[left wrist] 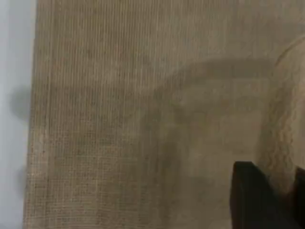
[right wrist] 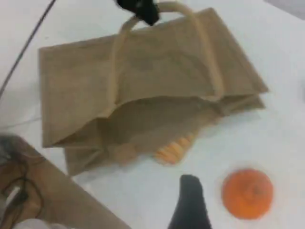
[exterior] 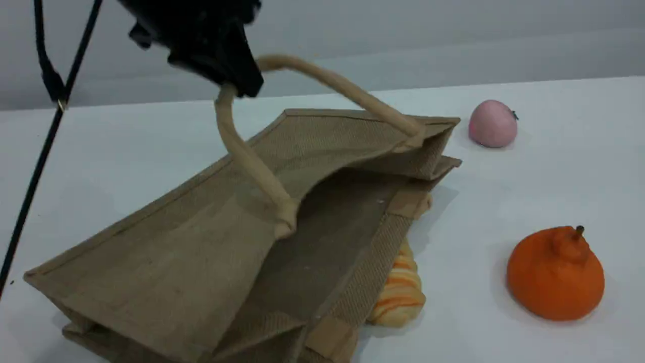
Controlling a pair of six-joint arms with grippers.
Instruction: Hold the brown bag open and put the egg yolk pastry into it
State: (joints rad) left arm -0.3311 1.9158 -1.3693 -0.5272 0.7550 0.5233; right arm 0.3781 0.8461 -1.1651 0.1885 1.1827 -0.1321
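The large tan-brown woven jute bag (exterior: 201, 242) lies on its side on the white table (exterior: 529, 166), its long axis running along the mouth from the scene view's lower left to the upper right, with the closed bottom along the upper-left edge, so the opening faces right and a little toward the camera. The upper panel is lifted off the lower one and the dark inside shows between them. The left gripper (exterior: 237, 83) is closed around the top of the beige rope-like loop handle (exterior: 247, 156) of that upper panel, holding the loop raised above the bag; in the left wrist view a dark fingertip (left wrist: 255, 198) sits right against the handle rope with the jute weave behind it. The right gripper (right wrist: 190, 200) hangs above the table with its jaws spread wide and nothing between them, near a round orange fruit with a small stem (exterior: 554, 275). A long orange-striped bread roll (exterior: 400, 290) pokes out from under the bag's lower edge, touching it. A pink round fruit (exterior: 493, 123) rests well apart beyond the bag's right end. The egg yolk pastry cannot be made out in any view.
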